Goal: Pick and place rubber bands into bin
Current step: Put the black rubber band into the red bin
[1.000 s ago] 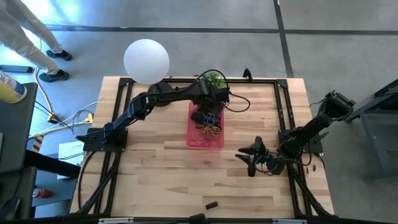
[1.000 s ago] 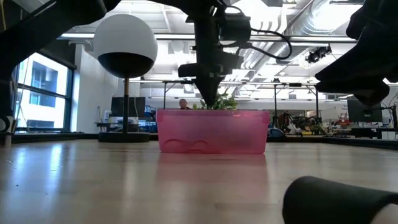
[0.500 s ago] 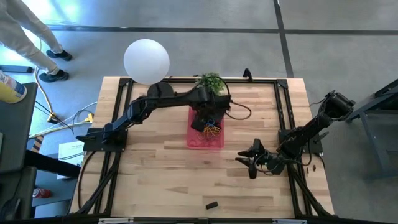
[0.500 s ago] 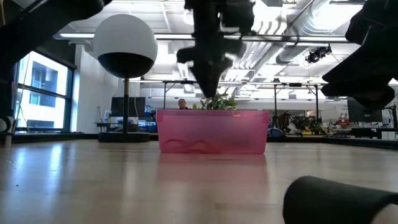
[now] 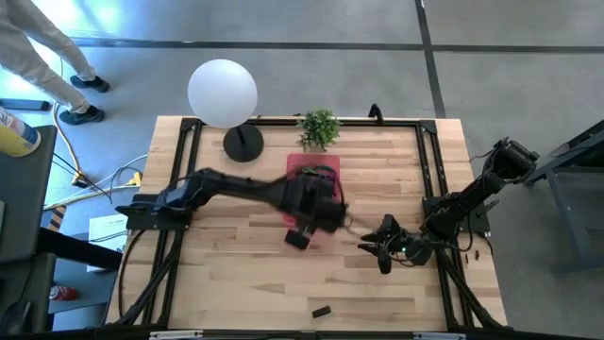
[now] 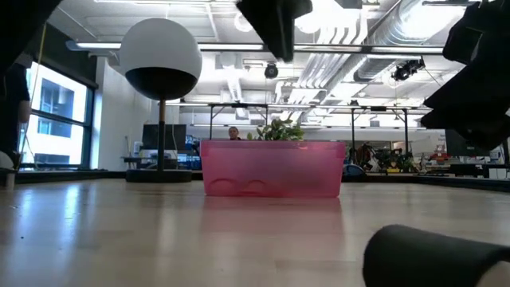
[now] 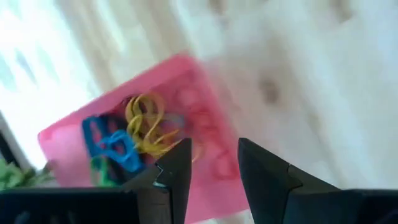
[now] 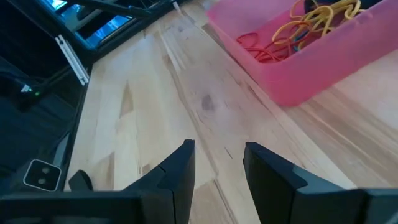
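The bin (image 5: 307,168) is a translucent pink tray in mid-table; in the low view the bin (image 6: 275,169) stands flat on the wood. Rubber bands (image 7: 140,127) in yellow, blue and green lie inside it, and the right wrist view shows red and yellow rubber bands (image 8: 308,22). My left gripper (image 5: 299,236) hovers open above the bin's near end, high over the table (image 6: 275,24), with nothing between its fingers (image 7: 211,162). My right gripper (image 5: 377,247) waits open to the right of the bin, low over bare wood (image 8: 217,155).
A small black block (image 5: 322,311) lies near the table's near edge and looms in the low view (image 6: 438,255). A green potted plant (image 5: 319,126) and a white globe lamp (image 5: 222,92) stand at the far edge. A person's legs (image 5: 42,52) show beyond the table's far left corner.
My left gripper has risen out of the bin and swung toward the table's near edge, from over the bin's far half to above its near end. The bin and the bands in it have stayed put.
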